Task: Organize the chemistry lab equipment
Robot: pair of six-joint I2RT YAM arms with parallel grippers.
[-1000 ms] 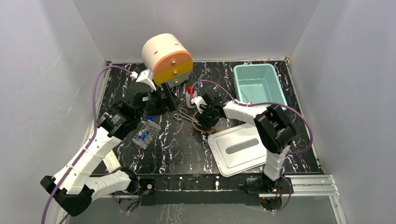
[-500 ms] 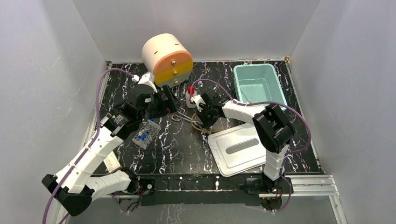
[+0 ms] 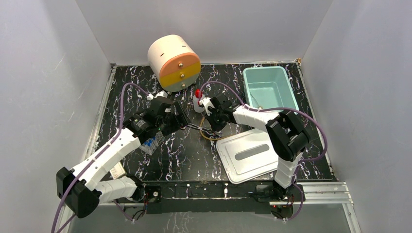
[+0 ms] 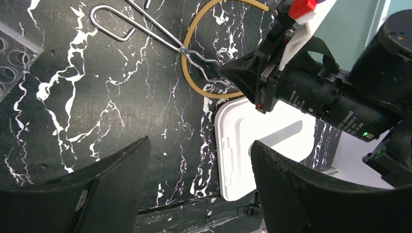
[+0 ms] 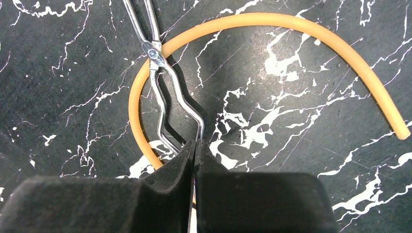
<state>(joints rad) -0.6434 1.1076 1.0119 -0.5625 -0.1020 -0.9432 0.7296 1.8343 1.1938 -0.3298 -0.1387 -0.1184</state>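
Right hand (image 5: 194, 145) pinches the silver metal forceps (image 5: 154, 53) by one tip; left hand (image 4: 199, 145) is spread wide at the handle end.

The right hand's fingers are pressed together on the forceps' working tip, and the shafts cross over the tan rubber tubing loop (image 5: 272, 20) on the black marbled table (image 4: 73, 107). The forceps' long axis runs from that hand toward the left arm, with the handle loops farthest from the pinch. The left hand holds nothing and hovers well above the table with those loops just ahead, so it looks the nearer one for the handles.
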